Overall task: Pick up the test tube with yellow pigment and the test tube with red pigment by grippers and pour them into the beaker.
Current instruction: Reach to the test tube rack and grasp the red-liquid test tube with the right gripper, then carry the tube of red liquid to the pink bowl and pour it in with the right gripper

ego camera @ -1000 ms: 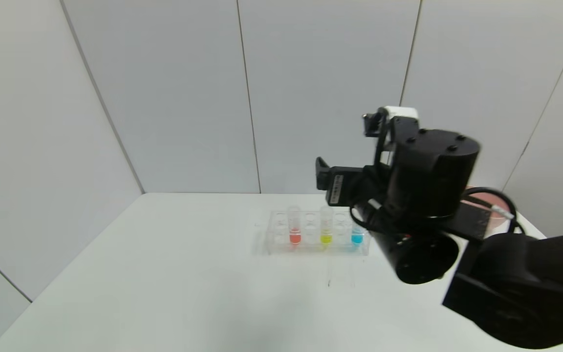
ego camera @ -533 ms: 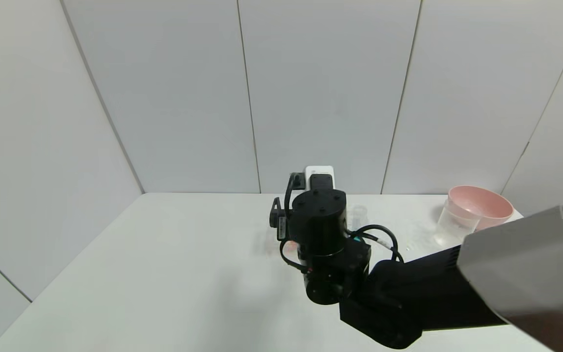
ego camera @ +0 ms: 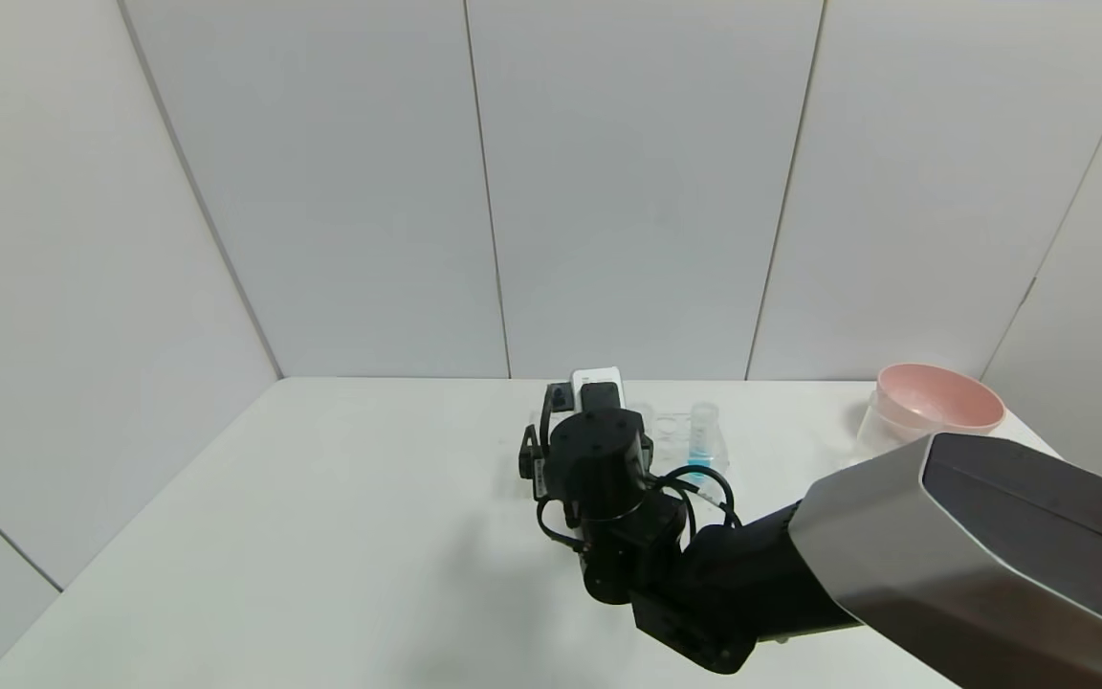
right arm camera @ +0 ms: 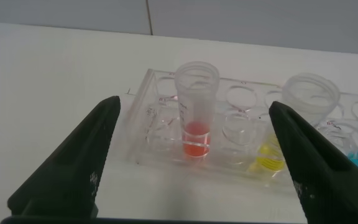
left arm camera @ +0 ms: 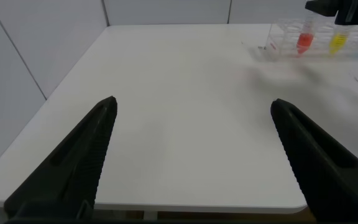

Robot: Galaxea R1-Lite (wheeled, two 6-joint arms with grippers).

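My right gripper [right arm camera: 194, 104] is open, its fingers [right arm camera: 67, 168] wide on either side of the test tube with red pigment [right arm camera: 196, 112]. That tube stands upright in a clear rack [right arm camera: 151, 124] and nothing touches it. The test tube with yellow pigment [right arm camera: 303, 121] stands two holes along in the same rack. In the head view the right gripper [ego camera: 589, 450] hides both tubes. The beaker [ego camera: 874, 429] stands at the far right, partly behind my arm. My left gripper [left arm camera: 192, 102] hangs open and empty over the table's near edge, far from the rack [left arm camera: 278, 43].
A tube with blue liquid [ego camera: 701, 448] stands at the rack's right end. A pink bowl [ego camera: 938, 397] sits behind the beaker at the far right. White wall panels close the back and left side of the table [ego camera: 321, 536].
My right arm has swung down and to the left, from high above the rack to low in front of it. It now hides the red and yellow tubes in the head view.
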